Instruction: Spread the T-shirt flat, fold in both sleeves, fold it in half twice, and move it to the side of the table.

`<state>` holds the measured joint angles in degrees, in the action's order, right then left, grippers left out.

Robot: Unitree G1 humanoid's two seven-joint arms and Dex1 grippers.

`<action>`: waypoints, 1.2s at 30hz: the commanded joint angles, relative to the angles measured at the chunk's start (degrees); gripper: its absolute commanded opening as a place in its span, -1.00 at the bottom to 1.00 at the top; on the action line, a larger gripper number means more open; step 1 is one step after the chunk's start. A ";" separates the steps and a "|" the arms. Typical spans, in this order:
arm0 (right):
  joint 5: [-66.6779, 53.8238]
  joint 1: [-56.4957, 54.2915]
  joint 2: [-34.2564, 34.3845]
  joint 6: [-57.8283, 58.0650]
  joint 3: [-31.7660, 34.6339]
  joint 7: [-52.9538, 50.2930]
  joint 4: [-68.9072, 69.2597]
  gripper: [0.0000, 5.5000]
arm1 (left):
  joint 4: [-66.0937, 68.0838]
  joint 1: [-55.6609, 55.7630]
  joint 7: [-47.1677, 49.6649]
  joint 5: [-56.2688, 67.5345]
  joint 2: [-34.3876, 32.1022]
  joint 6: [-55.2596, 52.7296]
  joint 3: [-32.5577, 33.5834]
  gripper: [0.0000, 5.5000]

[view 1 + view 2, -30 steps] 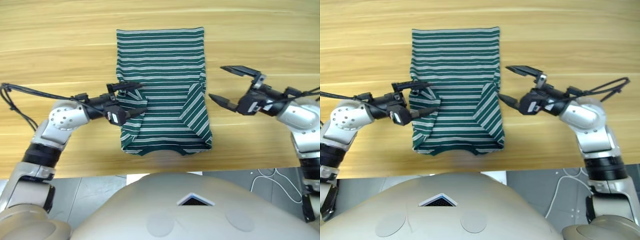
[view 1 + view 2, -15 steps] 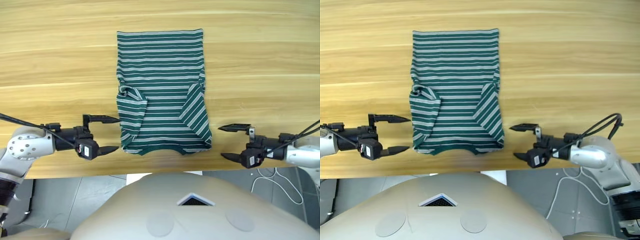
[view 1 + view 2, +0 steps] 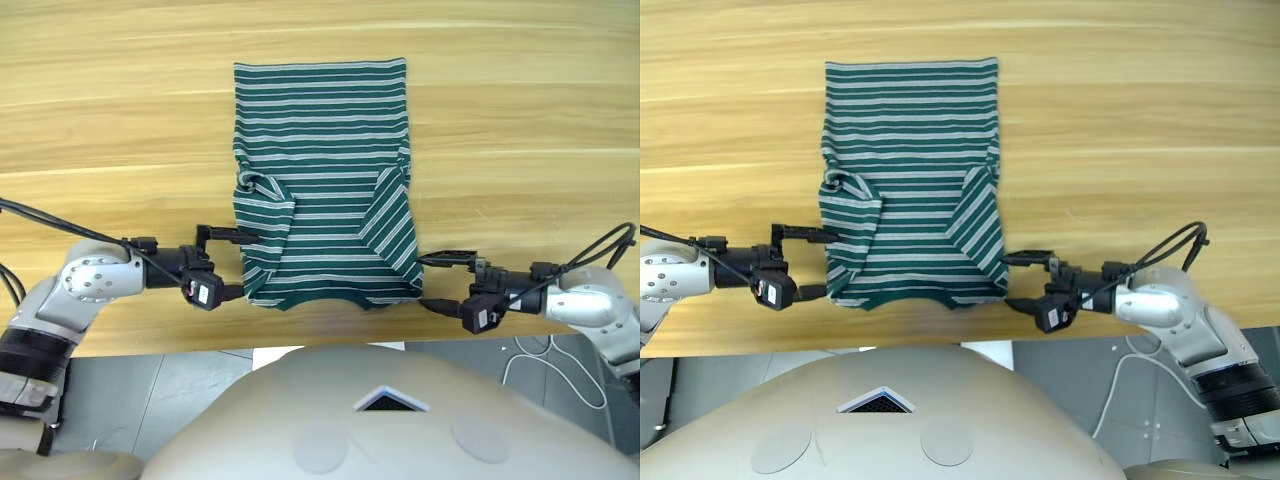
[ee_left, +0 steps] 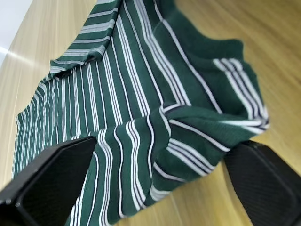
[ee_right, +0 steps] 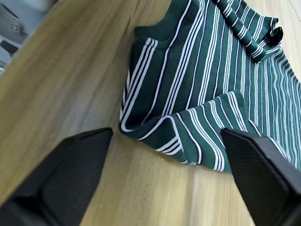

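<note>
The wooden tabletop point(image 3: 520, 100) carried the green, white-striped T-shirt point(image 3: 325, 150), which lay in the middle as a long rectangle. Its hem was at the far end and its collar end was close to the near edge. Both sleeves were folded in over the body: the one on the left sat bunched in a small curl, the one on the right lay as a flat slanted flap.

Both forearms lay low along the near edge, pointing inward from either side. The left pincer point(image 3: 243, 264) stood at the shirt's near left corner with its fingers point(image 4: 47, 181) well apart, and the rumpled corner of cloth showed between them in the left wrist view. The right pincer point(image 3: 1008, 280) stood at the near right corner, also spread wide, with its fingers point(image 5: 61, 169) framing that corner.

Whether any fingertip touched the cloth or had slipped under it could not be made out. A black cable point(image 3: 610, 245) looped off the right arm.
</note>
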<state>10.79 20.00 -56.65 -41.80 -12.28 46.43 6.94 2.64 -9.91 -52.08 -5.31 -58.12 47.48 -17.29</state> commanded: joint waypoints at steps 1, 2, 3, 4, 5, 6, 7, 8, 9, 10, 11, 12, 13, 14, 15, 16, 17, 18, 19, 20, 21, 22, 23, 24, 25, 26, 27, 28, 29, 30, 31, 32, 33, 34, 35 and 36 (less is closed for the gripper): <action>3.42 -0.52 0.48 2.14 -1.38 0.24 -1.90 0.24 | 1.06 -0.62 -1.73 -1.93 -0.49 0.10 -1.93 0.76; 3.51 -0.73 0.55 2.24 -1.54 0.09 -2.08 0.16 | 1.13 -0.67 -1.67 -1.97 -0.55 0.22 -2.05 0.76; 3.65 -1.07 0.74 2.41 -1.76 -0.04 -2.31 0.10 | 1.28 -0.65 -1.52 -2.06 -0.52 0.42 -2.06 0.76; 3.76 -1.34 0.92 2.56 -1.95 -0.13 -2.44 0.02 | 1.42 -0.62 -1.40 -2.11 -0.50 0.55 -2.08 0.76; 3.92 -1.63 1.16 2.76 -2.22 -0.24 -2.55 -0.04 | 1.56 -0.55 -1.31 -2.13 -0.48 0.66 -2.10 0.76; 4.06 -1.86 1.41 2.92 -2.46 -0.35 -2.61 -0.09 | 1.70 -0.49 -1.26 -2.17 -0.47 0.73 -2.13 0.76; 4.12 -2.10 1.71 3.02 -2.65 -0.52 -2.59 -0.15 | 1.91 -0.39 -1.23 -2.25 -0.46 0.76 -2.17 0.76; 4.10 -2.29 1.95 3.11 -2.79 -0.61 -2.58 -0.22 | 2.09 -0.31 -1.21 -2.32 -0.46 0.77 -2.22 0.76; 4.06 -2.49 2.14 3.21 -2.90 -0.68 -2.60 -0.28 | 2.29 -0.24 -1.13 -2.50 -0.47 0.75 -2.23 0.76; 4.03 -2.65 2.24 3.33 -3.01 -0.76 -2.59 -0.35 | 2.42 -0.22 -1.05 -2.62 -0.52 0.69 -2.22 0.76; 3.99 -2.75 2.24 3.41 -3.12 -0.84 -2.57 -0.41 | 2.46 -0.21 -1.01 -2.62 -0.62 0.57 -2.16 0.76; 3.99 -2.74 2.31 3.54 -3.19 -0.99 -2.43 -0.46 | 2.47 0.01 -1.17 -2.42 -0.76 0.44 -2.14 0.76; 3.99 -2.73 2.35 3.62 -3.25 -1.09 -2.33 -0.53 | 2.26 0.13 -1.35 -2.15 -0.92 0.26 -2.12 0.76; 3.96 -2.78 2.39 3.70 -3.34 -1.14 -2.24 -0.59 | 1.94 0.16 -1.54 -1.87 -1.08 0.07 -2.11 0.76; 3.95 -2.84 2.40 3.73 -3.42 -1.17 -2.19 -0.66 | 1.65 0.14 -1.68 -1.64 -1.21 -0.06 -2.14 0.68; 3.93 -2.91 2.39 3.76 -3.51 -1.18 -2.15 -0.72 | 1.44 0.08 -1.77 -1.49 -1.28 -0.14 -2.17 0.64; 3.91 -2.98 2.37 3.80 -3.60 -1.17 -2.12 -0.78 | 1.23 0.00 -1.91 -1.33 -1.33 -0.19 -2.24 0.58; 3.90 -3.02 2.34 3.84 -3.67 -1.17 -2.09 -0.85 | 1.10 -0.05 -2.02 -1.23 -1.34 -0.24 -2.29 0.52; 3.90 -3.06 2.32 3.87 -3.72 -1.19 -2.06 -0.93 | 0.90 -0.12 -2.21 -1.03 -1.38 -0.33 -2.36 0.44; 3.90 -3.06 2.34 4.00 -3.77 -1.23 -1.91 -0.98 | 0.82 -0.17 -2.41 -0.79 -1.47 -0.33 -2.41 0.39; 3.91 -3.08 2.38 4.09 -3.81 -1.28 -1.85 -1.00 | 0.55 -0.24 -2.72 -0.43 -1.63 -0.42 -2.53 0.34; 3.91 -3.11 2.40 4.18 -3.84 -1.31 -1.82 -1.00 | 0.24 -0.31 -3.02 0.01 -1.78 -0.53 -2.66 0.26; 3.91 -3.16 2.42 4.23 -3.86 -1.34 -1.84 -1.00 | -0.04 -0.35 -3.23 0.31 -1.86 -0.66 -2.72 0.18; 3.93 -3.22 2.44 4.26 -3.88 -1.38 -1.87 -1.00 | -0.31 -0.29 -3.44 0.53 -1.85 -0.93 -2.69 0.11; 3.93 -3.25 2.44 4.25 -3.89 -1.42 -1.87 -1.00 | -0.49 -0.23 -3.56 0.63 -1.83 -1.18 -2.62 0.04; 3.89 -3.28 2.44 4.23 -3.91 -1.43 -1.86 -1.00 | -0.63 -0.19 -3.66 0.69 -1.81 -1.41 -2.55 -0.02; 3.86 -3.32 2.45 4.22 -3.93 -1.44 -1.88 -1.00 | -0.72 -0.15 -3.71 0.69 -1.76 -1.57 -2.49 -0.07; 3.85 -3.34 2.45 4.23 -3.96 -1.45 -1.89 -1.00 | -0.78 -0.15 -3.79 0.69 -1.70 -1.70 -2.39 -0.11; 3.84 -3.36 2.43 4.26 -3.99 -1.41 -1.88 -1.00 | -0.77 -0.12 -3.79 0.61 -1.61 -1.82 -2.26 -0.18; 3.89 -3.42 2.46 4.26 -4.05 -1.42 -1.96 -1.00 | -0.64 -0.05 -3.78 0.48 -1.48 -1.88 -2.21 -0.21; 3.88 -3.51 2.47 4.28 -4.06 -1.42 -2.01 -1.00 | -0.57 -0.02 -3.76 0.41 -1.38 -1.91 -2.19 -0.28; 3.87 -3.59 2.46 4.30 -4.07 -1.44 -2.05 -1.00 | -0.50 -0.01 -3.78 0.48 -1.31 -1.87 -2.21 -0.36; 3.86 -3.65 2.44 4.32 -4.07 -1.48 -2.07 -1.00 | -0.43 0.00 -3.77 0.53 -1.24 -1.80 -2.22 -0.41; 3.85 -3.68 2.42 4.32 -4.09 -1.49 -2.07 -1.00 | -0.38 -0.01 -3.75 0.58 -1.19 -1.76 -2.20 -0.47; 3.84 -3.71 2.40 4.32 -4.12 -1.49 -2.07 -1.00 | -0.34 -0.01 -3.73 0.59 -1.16 -1.73 -2.18 -0.51; 3.80 -3.75 2.39 4.31 -4.16 -1.47 -2.08 -1.00 | -0.29 -0.01 -3.73 0.60 -1.14 -1.70 -2.18 -0.59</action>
<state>13.38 16.72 -54.45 -38.56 -16.26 44.72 5.29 2.28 -10.06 -55.51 -4.36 -59.02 45.97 -19.66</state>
